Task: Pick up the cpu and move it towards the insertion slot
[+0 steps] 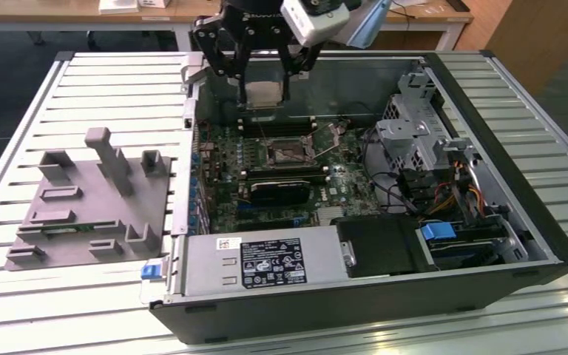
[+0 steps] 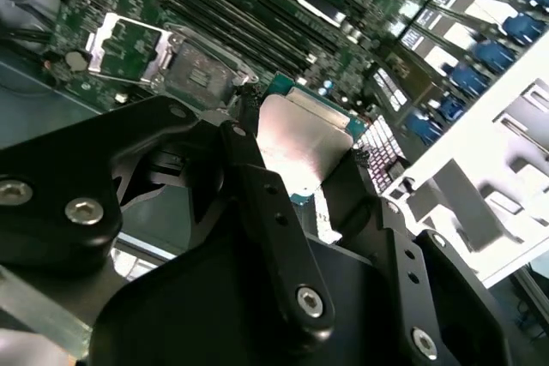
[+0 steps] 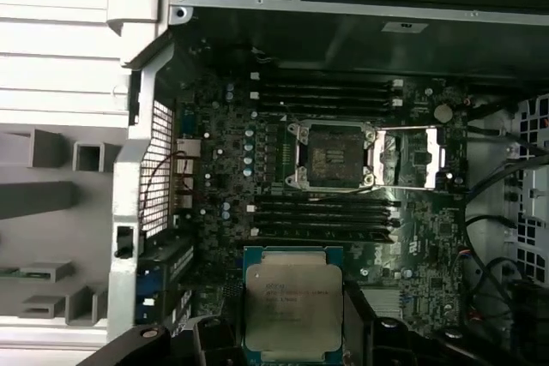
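Jaws of the gripper [image 1: 264, 87] closed on the cpu [image 1: 264, 95], gripping it by its edges, silvery top facing out in both wrist views [image 2: 296, 139] [image 3: 293, 302]. Held aloft over the open computer case [image 1: 521, 222], at twelve o'clock of the insertion slot [image 1: 286, 149] in the exterior view, well apart from it. Socket frame open, dark centre bare [image 3: 330, 158]. Grey tray [image 1: 86, 214] resting on the slatted counter [image 1: 106, 81], at nine o'clock of the case.
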`<act>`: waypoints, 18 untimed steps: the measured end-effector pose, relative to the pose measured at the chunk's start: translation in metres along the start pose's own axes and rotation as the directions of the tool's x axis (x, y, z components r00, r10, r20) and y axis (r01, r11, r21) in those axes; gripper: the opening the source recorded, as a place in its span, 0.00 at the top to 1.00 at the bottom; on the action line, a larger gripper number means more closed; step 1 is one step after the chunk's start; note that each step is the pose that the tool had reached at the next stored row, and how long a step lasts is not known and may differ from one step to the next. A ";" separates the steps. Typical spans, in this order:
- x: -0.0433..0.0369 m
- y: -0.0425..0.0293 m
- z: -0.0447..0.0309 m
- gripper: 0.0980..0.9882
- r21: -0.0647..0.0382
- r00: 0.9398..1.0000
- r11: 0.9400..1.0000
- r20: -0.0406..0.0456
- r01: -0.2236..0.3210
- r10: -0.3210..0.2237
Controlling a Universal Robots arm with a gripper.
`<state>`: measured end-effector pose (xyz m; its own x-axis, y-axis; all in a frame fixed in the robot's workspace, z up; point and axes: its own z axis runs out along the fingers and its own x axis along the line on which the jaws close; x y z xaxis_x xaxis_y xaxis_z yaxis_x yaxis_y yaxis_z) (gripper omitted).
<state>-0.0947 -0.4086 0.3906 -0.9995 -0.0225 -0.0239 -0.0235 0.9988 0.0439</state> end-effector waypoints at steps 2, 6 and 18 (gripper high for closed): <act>-0.0070 -0.0002 0.0002 0.50 0.000 1.000 1.000 0.000 0.000 0.000; -0.0195 -0.0005 0.0005 0.50 0.000 1.000 1.000 -0.001 0.000 0.000; -0.0386 0.0040 0.0041 0.50 0.000 1.000 1.000 -0.004 0.000 0.000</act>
<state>-0.0562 -0.4035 0.3876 -0.9996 -0.0224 -0.0199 -0.0233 0.9988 0.0440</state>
